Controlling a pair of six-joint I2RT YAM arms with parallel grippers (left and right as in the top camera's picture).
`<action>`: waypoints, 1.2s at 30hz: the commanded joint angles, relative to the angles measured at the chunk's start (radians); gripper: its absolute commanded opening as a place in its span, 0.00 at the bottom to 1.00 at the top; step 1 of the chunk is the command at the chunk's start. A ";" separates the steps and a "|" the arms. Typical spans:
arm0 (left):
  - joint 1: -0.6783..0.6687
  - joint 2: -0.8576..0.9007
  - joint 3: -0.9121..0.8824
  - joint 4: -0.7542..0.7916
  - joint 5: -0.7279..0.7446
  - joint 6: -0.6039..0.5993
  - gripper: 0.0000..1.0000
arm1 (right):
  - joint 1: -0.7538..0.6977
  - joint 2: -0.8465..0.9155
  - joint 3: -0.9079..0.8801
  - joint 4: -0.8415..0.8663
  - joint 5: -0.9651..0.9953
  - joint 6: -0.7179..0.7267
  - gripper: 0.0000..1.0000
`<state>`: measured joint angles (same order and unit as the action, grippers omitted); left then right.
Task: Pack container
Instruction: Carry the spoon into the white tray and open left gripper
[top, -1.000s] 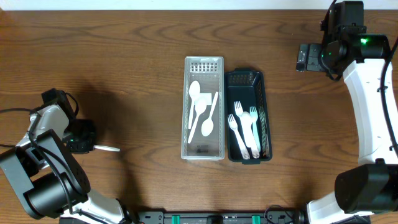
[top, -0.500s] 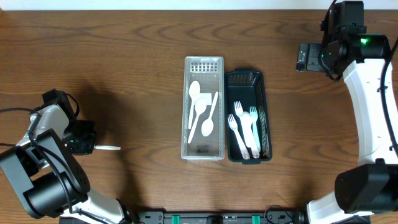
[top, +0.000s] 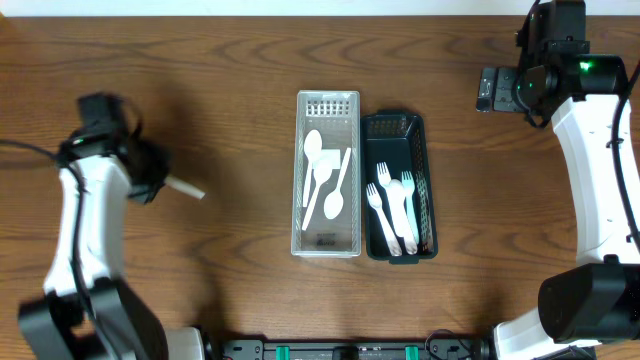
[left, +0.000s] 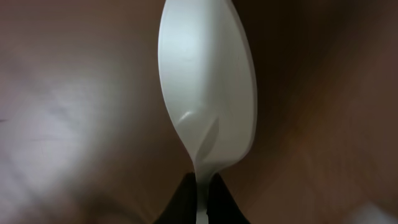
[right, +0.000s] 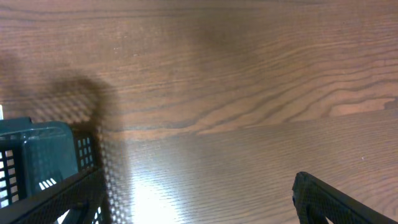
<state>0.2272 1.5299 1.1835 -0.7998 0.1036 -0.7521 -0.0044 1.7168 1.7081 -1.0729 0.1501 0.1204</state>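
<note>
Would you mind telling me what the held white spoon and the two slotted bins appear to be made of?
The white spoon looks like moulded plastic, smooth with a soft sheen. The clear bin seems translucent plastic: the brown table shows through its walls. The dark green bin looks opaque plastic with perforated moulded walls.

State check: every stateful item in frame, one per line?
left pincer: shut on spoon
spoon: gripped at the neck, bowl pointing away from the pincer
clear bin: upright, holds packed spoons
dark bin: upright beside clear bin, holds forks
right pincer: away from the bins, open
</note>
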 joint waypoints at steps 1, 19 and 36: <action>-0.163 -0.078 0.040 -0.006 0.011 0.070 0.06 | -0.010 0.004 0.011 0.003 0.003 -0.014 0.99; -0.850 0.040 0.052 0.099 -0.070 0.512 0.06 | -0.010 0.004 0.011 0.002 0.003 -0.013 0.99; -0.852 0.189 0.051 0.155 -0.070 0.662 0.06 | -0.010 0.004 0.011 -0.002 0.003 -0.013 0.99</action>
<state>-0.6258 1.6783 1.2312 -0.6464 0.0471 -0.1207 -0.0044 1.7168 1.7081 -1.0737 0.1501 0.1204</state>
